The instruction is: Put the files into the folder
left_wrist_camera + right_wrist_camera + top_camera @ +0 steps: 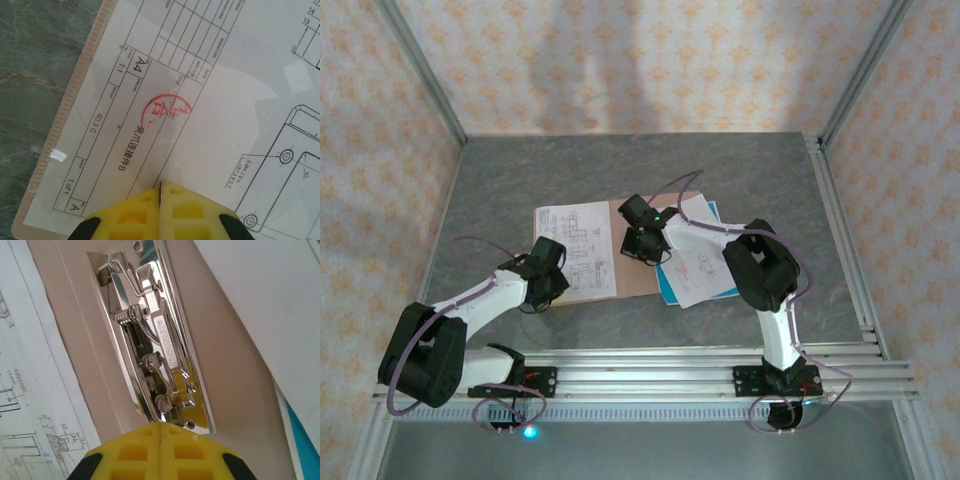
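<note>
A: As seen from above, where to mark the left gripper?

B: Down at the near edge of the printed sheet, itself lying flat on the left half of the open folder. Pincer fully together, nothing clamped. Left wrist view: yellow fingers meeting over the title block, just below a red stamp. Contact with the paper hard to tell.

A: Right gripper?

B: Also closed, tips flush, empty. Parked at the near end of the metal clip on the folder's spine. Touching or just above, cannot tell.

A: Rest of the files?

B: Stack of sheets with a teal sheet underneath, resting on the table to the right of the folder, overlapping its right side, partly hidden under the right arm. Not inside the folder yet.
</note>
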